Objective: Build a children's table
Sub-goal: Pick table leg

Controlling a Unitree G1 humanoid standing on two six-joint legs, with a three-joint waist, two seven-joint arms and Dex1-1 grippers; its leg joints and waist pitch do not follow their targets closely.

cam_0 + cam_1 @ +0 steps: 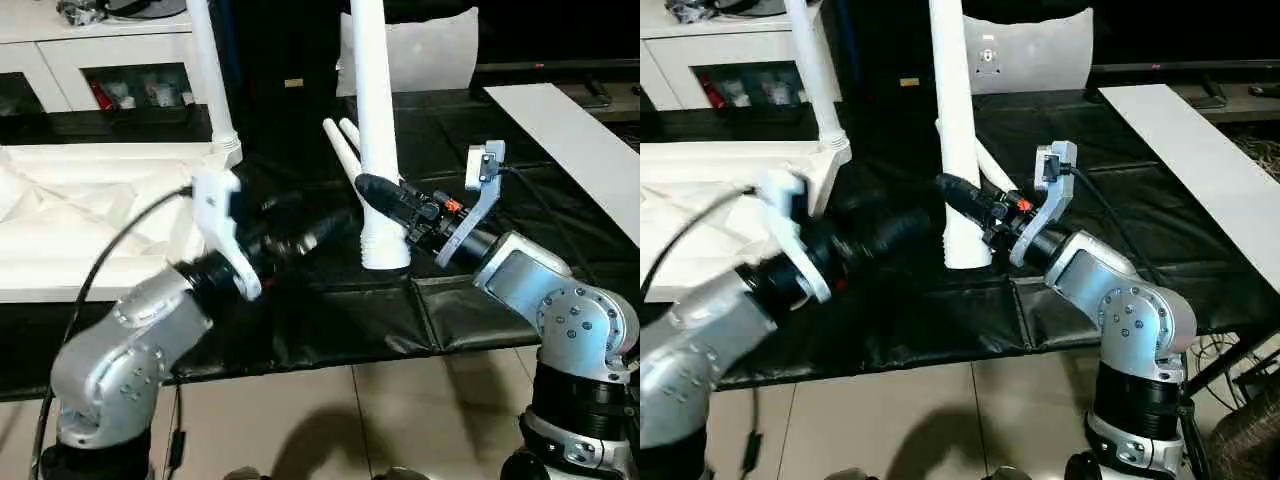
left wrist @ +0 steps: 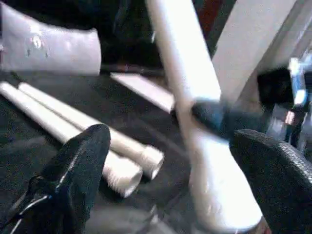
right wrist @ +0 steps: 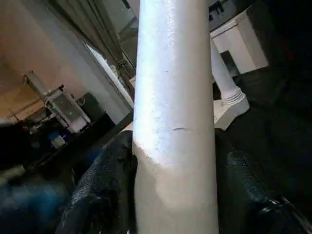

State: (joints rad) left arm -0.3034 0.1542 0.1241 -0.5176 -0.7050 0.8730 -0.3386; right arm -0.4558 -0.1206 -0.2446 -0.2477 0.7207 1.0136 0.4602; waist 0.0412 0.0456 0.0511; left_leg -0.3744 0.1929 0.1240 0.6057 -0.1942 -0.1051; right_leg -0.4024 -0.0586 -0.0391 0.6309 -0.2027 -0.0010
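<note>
The white table top [image 1: 60, 230] lies upside down on the left, with one leg [image 1: 210, 70] standing in its far right corner socket. A second leg [image 1: 375, 130] is held upright above the black mat [image 1: 380, 320]. My right gripper [image 1: 385, 205] is shut on it just above its ribbed base, and the leg [image 3: 175, 122] sits between both fingers [image 3: 107, 190]. My left gripper [image 1: 315, 235] is open, a little to the left of that leg's base and pointing at it. Its fingers [image 2: 83, 165] are spread wide with nothing between them. Two more legs [image 2: 73, 126] lie side by side on the mat behind.
A white cabinet [image 1: 100, 60] with glass doors stands at the back left. A grey-white cushion [image 1: 430, 50] leans behind the upright leg. A long white board [image 1: 570, 140] lies on the right. Tiled floor [image 1: 400, 420] runs along the mat's front edge.
</note>
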